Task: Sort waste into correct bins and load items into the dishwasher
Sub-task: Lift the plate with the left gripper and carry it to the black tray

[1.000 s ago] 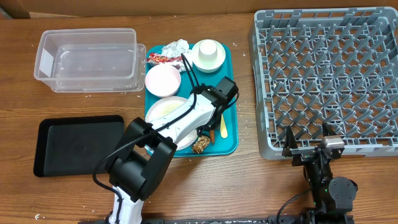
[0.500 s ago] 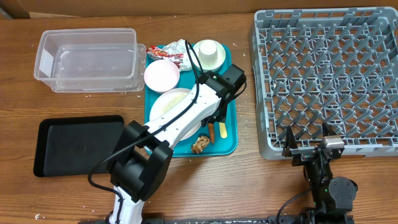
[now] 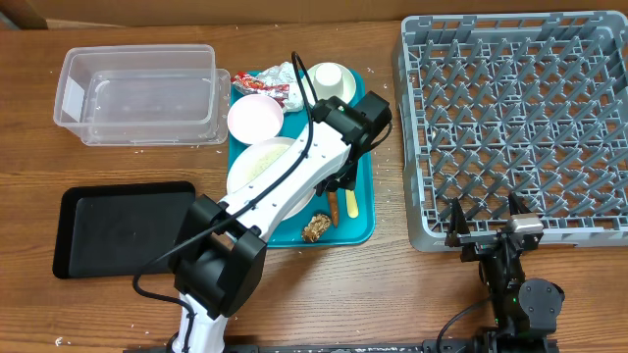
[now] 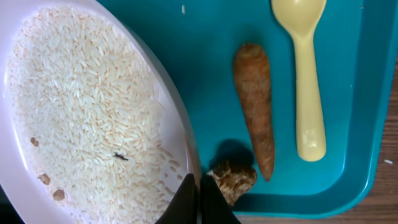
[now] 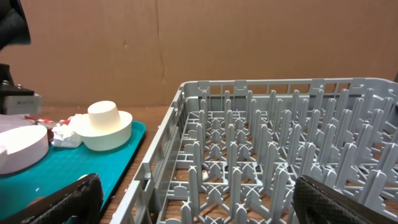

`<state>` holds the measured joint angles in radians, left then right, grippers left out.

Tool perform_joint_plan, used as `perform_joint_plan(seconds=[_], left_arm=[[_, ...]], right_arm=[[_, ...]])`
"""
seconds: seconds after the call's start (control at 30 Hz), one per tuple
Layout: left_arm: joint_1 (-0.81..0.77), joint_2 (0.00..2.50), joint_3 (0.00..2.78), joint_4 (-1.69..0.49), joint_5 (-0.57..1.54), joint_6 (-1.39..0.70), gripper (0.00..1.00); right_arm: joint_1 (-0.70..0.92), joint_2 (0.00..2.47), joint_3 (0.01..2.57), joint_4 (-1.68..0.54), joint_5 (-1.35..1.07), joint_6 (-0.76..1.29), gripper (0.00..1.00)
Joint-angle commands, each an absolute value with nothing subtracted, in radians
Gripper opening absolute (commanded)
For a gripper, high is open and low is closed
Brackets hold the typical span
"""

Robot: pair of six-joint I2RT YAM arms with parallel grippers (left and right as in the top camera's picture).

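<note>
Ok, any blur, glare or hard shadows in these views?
Overhead: even light, sharp, faint sheen on the clear tub. Left wrist: rice crisp, left gripper a dark blur at the bottom edge. Right wrist: rack fairly sharp, right gripper dark and soft at the corners.

The left arm [image 3: 294, 181] has white tube links joined by bulky black housings, with a thin black cable looping along it. Its pincer [image 4: 199, 198] shows 2 dark wedge tips at 6 o'clock. The right arm [image 3: 535, 294] is black with a silver block on top; its pincer [image 5: 198, 202] shows 2 dark ribbed fingers at 5 and 7 o'clock.
</note>
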<state>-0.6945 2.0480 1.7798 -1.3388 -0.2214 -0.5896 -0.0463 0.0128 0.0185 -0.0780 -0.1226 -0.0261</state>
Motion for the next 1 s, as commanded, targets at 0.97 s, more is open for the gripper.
perform_joint_plan(seconds=[0.97], left_arm=[[-0.516, 1.781, 1.940, -1.690, -0.427, -0.939, 0.04]], right_arm=[[-0.054, 0.004, 0.008, -0.073, -0.113, -0.019, 1.00]])
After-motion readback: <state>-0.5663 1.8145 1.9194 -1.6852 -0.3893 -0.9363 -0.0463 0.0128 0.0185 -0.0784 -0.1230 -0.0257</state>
